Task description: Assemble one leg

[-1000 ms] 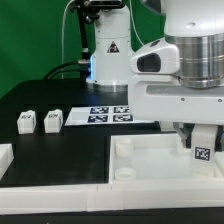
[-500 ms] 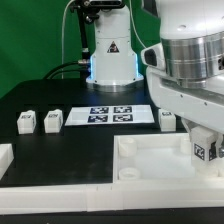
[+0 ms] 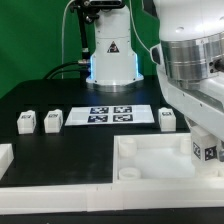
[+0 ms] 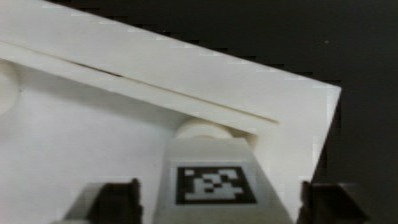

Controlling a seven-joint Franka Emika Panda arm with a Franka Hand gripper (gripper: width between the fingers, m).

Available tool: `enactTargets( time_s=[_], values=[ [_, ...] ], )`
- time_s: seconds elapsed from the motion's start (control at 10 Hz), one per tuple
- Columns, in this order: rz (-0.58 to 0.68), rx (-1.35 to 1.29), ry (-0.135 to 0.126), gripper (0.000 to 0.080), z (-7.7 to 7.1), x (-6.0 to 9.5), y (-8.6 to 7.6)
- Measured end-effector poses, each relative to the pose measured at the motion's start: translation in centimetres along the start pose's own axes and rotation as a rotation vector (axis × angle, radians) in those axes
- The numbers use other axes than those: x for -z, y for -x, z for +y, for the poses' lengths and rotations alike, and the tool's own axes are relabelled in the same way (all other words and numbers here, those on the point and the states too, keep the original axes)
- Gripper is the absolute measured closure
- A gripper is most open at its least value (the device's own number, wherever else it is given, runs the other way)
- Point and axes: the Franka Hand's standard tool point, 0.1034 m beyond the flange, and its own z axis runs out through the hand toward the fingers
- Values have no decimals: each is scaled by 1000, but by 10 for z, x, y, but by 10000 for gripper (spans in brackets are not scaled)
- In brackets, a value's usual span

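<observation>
At the corner of the big white tray on the exterior view's right, the gripper has slid over a little, its fingers opening around the leg, which now sits in that corner.

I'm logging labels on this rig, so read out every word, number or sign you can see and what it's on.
Words or numbers: none readable in either view.
Black-and-white square tags, patterns not text: on the small white cuboid leg, three loose white blocks, and the thin flat white marker board.
Dark triangular sign on the white robot base: too small to read.
</observation>
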Motion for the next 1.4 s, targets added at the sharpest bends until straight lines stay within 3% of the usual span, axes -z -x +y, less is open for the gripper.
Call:
enactTargets(
  time_s=[0.1,0.3,0.5,0.8,0.9,1.1,1.2,1.3,1.4],
  values=[
    [6,177,2,170,-1,5,3],
    [34,477,8,156,-1,14,6],
    [31,637,14,151,0,11,3],
    [64,1157,38,150,-5,15,1],
    [75,1270,33,150,-8,17,0],
    [87,1240,24,150,-9,15,-1],
    [87,1232,23,242,-8,15,-2],
    [84,1128,14,427,-9,15,0],
    [82,1028,7,427,-9,16,-1]
  ],
)
